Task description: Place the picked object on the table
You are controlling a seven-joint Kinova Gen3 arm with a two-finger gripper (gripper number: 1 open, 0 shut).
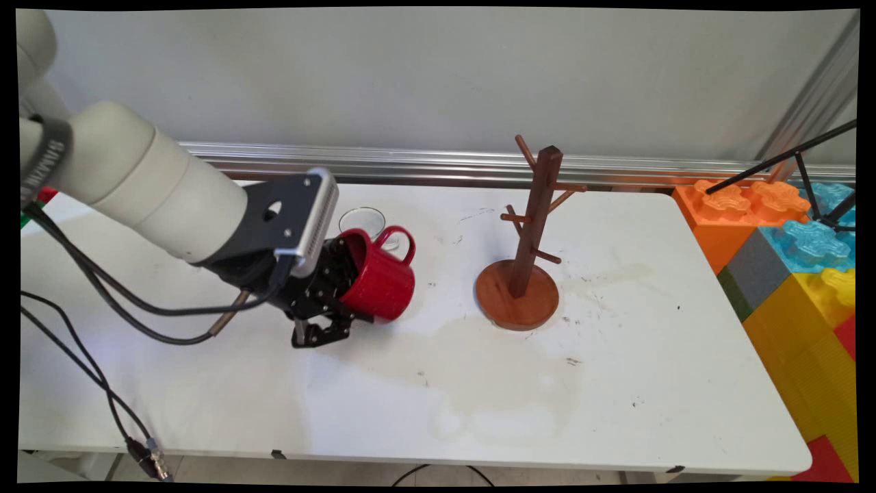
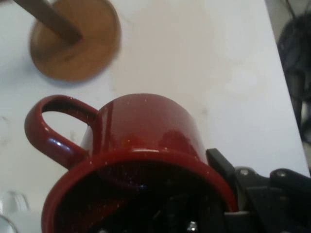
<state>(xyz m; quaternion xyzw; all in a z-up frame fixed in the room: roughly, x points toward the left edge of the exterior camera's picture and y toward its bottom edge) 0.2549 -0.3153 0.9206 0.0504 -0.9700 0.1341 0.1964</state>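
White rounded arm (image 1: pixel 137 185) — black cables (image 1: pixel 102 301), silver-edged wrist block, black 2-finger gripper (image 1: pixel 328 301).

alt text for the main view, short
A black gripper holds a tilted red mug by its rim above a white table. A white mug stands just behind it; a wooden mug tree stands to the right.

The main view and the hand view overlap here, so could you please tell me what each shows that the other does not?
Only the main view shows the wooden mug tree's pegs, the stack of big coloured plastic blocks at the table's right end, and the wall.

Only the hand view shows the glossy red mug's dark inside and one finger of the black two-finger gripper outside its rim.

Both show the mug, tilted and gripped, the tree's round base, a white mug and the white table.
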